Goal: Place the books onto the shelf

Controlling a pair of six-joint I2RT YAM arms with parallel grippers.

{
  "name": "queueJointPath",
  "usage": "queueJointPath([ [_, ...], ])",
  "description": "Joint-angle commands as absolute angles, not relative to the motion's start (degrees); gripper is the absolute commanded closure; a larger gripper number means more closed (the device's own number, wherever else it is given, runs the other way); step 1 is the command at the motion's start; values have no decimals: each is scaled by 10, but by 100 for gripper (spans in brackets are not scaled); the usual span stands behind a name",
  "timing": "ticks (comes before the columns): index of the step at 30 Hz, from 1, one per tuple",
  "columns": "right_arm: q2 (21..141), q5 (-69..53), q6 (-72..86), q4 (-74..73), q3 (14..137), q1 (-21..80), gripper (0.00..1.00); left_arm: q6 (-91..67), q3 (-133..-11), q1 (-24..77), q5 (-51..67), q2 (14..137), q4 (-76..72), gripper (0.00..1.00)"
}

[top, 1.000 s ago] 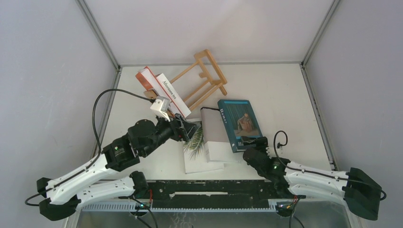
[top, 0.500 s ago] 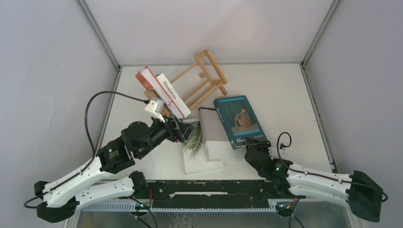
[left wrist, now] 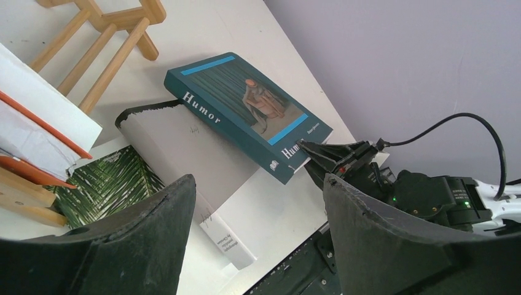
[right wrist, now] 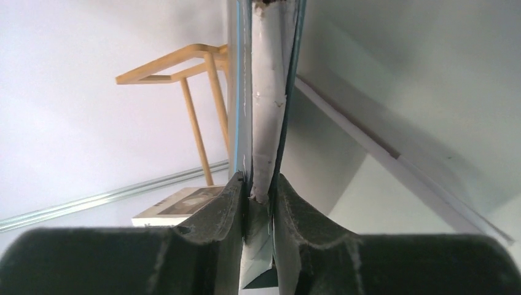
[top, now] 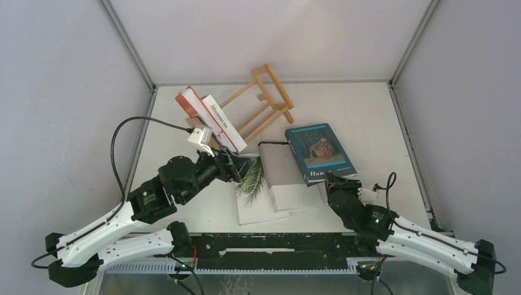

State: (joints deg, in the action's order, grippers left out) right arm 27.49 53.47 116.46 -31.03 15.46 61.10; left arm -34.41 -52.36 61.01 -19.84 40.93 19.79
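Left jaws hang apart, empty, above palm-leaf book [top: 255, 206]. Behind: shelf [left wrist: 118, 58] askew on tabletop [top: 368, 123], orange book [top: 186, 99] and white book [top: 222, 123] at its left end. Grey book [top: 282, 175] overlaps palm-leaf; Humor book [top: 319, 150] overlaps grey. Right wrist view shows right jaws clenched on Humor's page edge.

A robot lab's test cell: a white table [top: 368, 117] boxed by plain grey panels [top: 61, 92] on metal struts [top: 126, 43], with a black mounting rail [top: 276, 243] at the bottom.

Left hand [left wrist: 257, 196] agape, right hand [right wrist: 258, 192] pinched tight, the left one higher.
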Motion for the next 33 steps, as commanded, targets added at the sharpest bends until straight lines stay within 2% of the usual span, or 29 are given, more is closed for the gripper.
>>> queueJointPath([
  [1,253,545,1146,-311,201,599,80,-348,-535,613,-210,422,151,20],
  [10,227,497,1010,-281,277,549,81,-370,-545,613,-204,463,107,17],
  [16,210,467,973,-262,302,533,82,-403,-531,614,-206,471,74,15],
  [17,207,462,970,-259,306,532,82,-408,-531,614,-207,472,68,13],
  [18,206,457,968,-258,310,532,82,-411,-532,614,-208,475,63,4],
  [19,205,452,966,-258,315,532,82,-415,-534,613,-207,480,59,1],
  [25,201,424,961,-246,339,532,82,-444,-550,601,-189,510,53,0],
  [33,211,371,962,-204,350,532,82,-518,-515,528,-126,518,12,0],
])
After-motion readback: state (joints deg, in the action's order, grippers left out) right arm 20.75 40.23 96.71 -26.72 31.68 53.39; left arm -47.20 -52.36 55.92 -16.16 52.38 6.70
